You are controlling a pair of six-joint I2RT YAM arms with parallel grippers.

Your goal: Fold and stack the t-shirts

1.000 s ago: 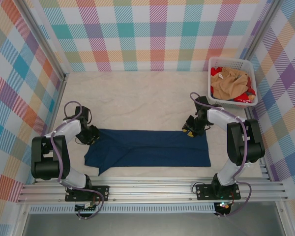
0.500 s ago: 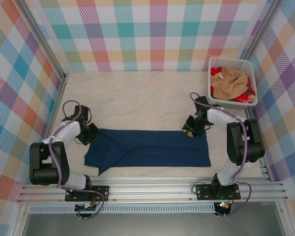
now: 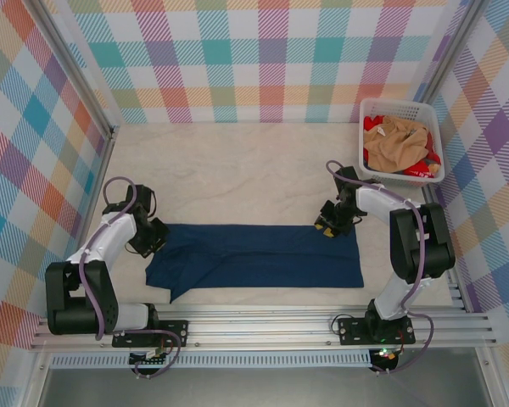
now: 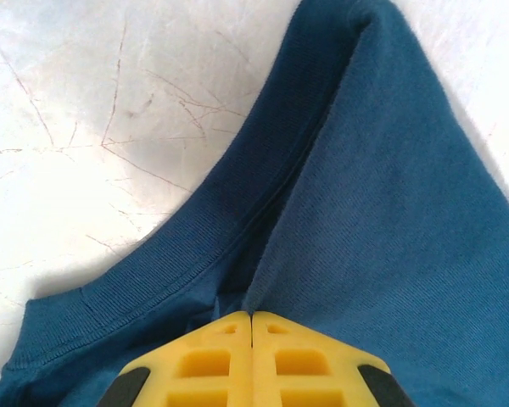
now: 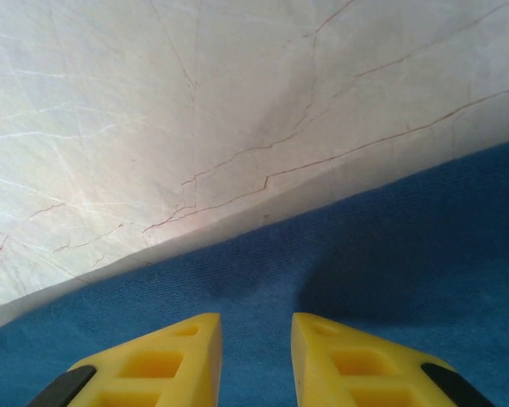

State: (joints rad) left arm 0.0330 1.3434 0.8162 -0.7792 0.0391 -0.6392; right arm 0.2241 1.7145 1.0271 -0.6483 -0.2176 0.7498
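Risk: left tool is clamping navy t-shirt collar while right tool is sitting slightly parted, gripping nothing, so lifting is inviting a lopsided drag

T-shirt lies on table between left hand and right hand; basket behind right.

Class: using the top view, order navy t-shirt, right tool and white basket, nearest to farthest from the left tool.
1. navy t-shirt: pinched in the left tool.
2. right tool: at the shirt's right end.
3. white basket: back right corner.
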